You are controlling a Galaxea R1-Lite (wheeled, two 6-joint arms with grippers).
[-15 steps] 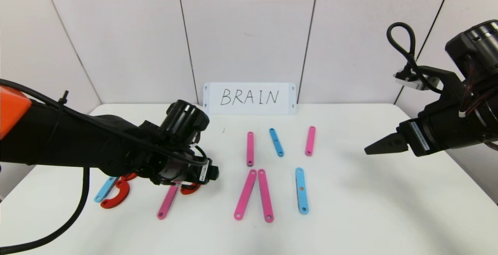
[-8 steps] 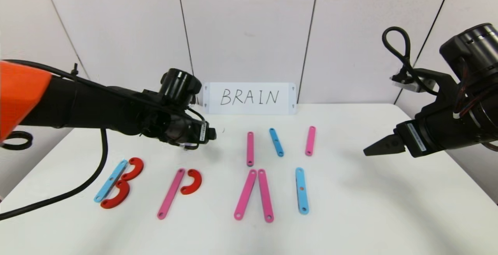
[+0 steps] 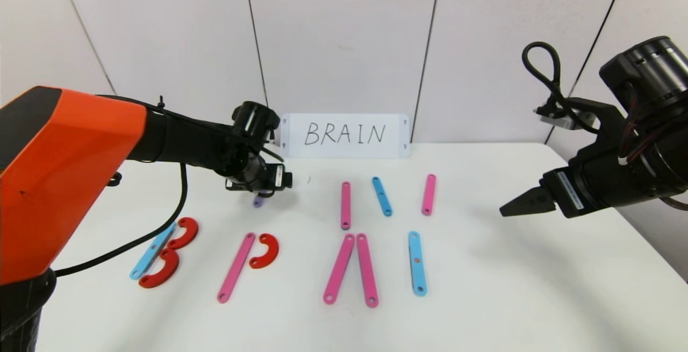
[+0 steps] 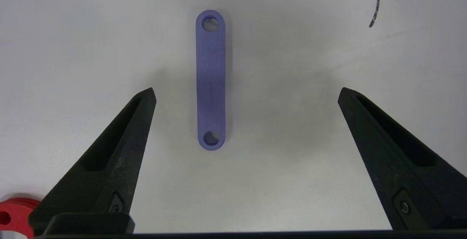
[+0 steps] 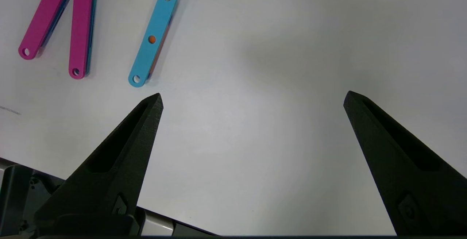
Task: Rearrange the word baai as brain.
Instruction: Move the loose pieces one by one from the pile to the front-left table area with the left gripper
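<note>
The word lies as a front row on the white table (image 3: 484,287): a blue bar (image 3: 152,250) with two red C pieces (image 3: 183,232) as B, a pink bar (image 3: 235,267) with a red C (image 3: 264,250), two pink bars (image 3: 338,268) leaning into a peak, and a blue bar (image 3: 416,262). A purple bar (image 4: 211,80) lies flat behind the row. My left gripper (image 4: 247,93) hovers open over it, the bar nearer one finger; only its tip (image 3: 259,201) shows from the head. My right gripper (image 3: 508,207) hangs open and empty at the right, above bare table.
A white card reading BRAIN (image 3: 345,135) stands against the back wall. In front of it lie a pink bar (image 3: 345,205), a slanted blue bar (image 3: 381,196) and another pink bar (image 3: 428,194). The table's front edge (image 5: 109,209) shows under the right gripper.
My left arm has lifted off the front row and swung back toward the card, stopping over the purple bar. The pink bar and red C it covered now show. The right arm barely shifted.
</note>
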